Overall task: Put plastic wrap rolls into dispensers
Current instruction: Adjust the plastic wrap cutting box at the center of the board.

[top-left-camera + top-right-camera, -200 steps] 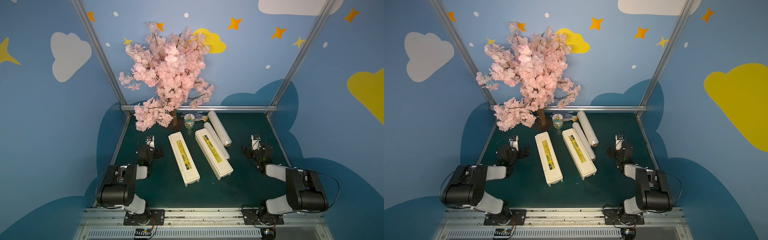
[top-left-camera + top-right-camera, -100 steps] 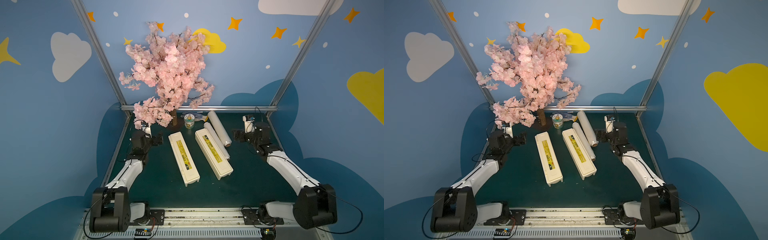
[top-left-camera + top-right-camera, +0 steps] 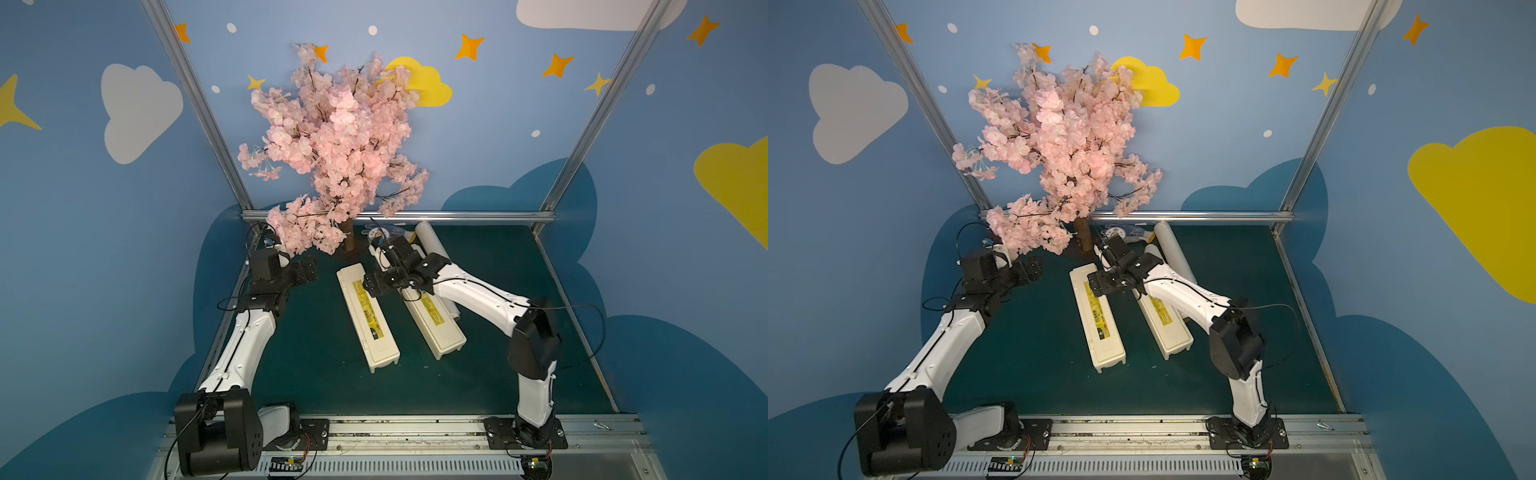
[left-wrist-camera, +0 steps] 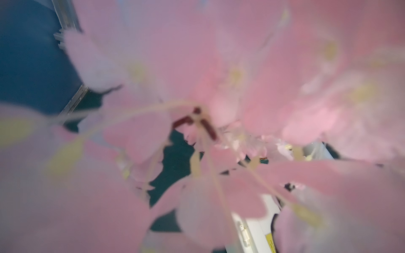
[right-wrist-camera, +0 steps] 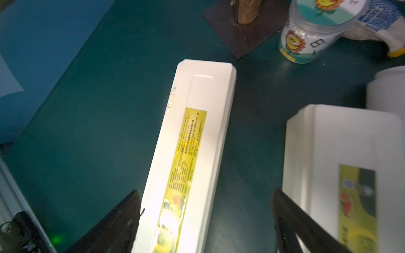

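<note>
**Top views and wrist views: lids down, rolls outside**

Near the far left corner of the table (image 3: 311, 374), the left gripper (image 3: 305, 270) is seen pushed in among the lowest blossoms of the pink tree (image 3: 336, 137). The left wrist view is filled with blurred petals. The jaws are spread wide, and nothing is seen between them.

At mid-table the left dispenser (image 3: 368, 320) is laid slantwise, with its lid down and its yellow label facing up. The right gripper (image 5: 206, 195) is held above its far half. In the right wrist view the two black fingers (image 5: 122, 219) are shown well apart, one on either side of the box and clamped on nothing.

Just beside it the right dispenser (image 3: 436, 328) is laid parallel, also closed. Against its right side the near roll (image 3: 452, 311) is mostly hidden by the right arm. The far roll (image 3: 432, 245) is laid on the table towards the far edge, beside a small jar (image 5: 306, 43).
</note>
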{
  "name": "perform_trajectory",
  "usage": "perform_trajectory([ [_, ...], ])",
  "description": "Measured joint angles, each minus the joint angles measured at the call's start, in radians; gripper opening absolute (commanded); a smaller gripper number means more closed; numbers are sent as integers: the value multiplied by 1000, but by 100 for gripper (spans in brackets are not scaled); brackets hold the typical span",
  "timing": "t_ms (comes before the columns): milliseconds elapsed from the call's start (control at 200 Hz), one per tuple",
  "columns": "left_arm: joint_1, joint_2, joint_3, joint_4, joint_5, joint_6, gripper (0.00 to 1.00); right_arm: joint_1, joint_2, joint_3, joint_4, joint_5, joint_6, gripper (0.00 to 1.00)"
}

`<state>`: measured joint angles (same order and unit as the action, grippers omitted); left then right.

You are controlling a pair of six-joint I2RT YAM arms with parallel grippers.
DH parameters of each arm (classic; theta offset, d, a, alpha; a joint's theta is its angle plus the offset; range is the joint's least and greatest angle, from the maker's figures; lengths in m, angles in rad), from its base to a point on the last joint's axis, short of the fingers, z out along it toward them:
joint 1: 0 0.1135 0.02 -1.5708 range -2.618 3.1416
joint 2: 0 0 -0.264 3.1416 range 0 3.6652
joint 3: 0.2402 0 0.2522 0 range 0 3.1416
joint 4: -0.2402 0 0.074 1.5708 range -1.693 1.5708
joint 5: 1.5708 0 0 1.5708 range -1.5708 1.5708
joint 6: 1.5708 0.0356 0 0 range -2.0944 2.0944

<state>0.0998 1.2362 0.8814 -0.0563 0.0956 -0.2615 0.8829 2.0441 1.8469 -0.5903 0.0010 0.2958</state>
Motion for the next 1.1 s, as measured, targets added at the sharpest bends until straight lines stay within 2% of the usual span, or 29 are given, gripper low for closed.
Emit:
perform_trajectory([
  [170,11,8,-1,-22,10,-7,100,21,239,271,-158,-9,2,91],
  [345,12,2,-11,-22,11,0,100,33,339,415,-261,0,-27,91],
  [626,14,2,-14,-22,18,8,100,55,353,433,-271,-7,-72,91],
  [1021,16,16,-14,-22,51,10,100,57,372,433,-267,-86,-144,91],
  [1096,16,22,-14,-22,60,9,100,57,372,433,-280,-97,-175,87],
])
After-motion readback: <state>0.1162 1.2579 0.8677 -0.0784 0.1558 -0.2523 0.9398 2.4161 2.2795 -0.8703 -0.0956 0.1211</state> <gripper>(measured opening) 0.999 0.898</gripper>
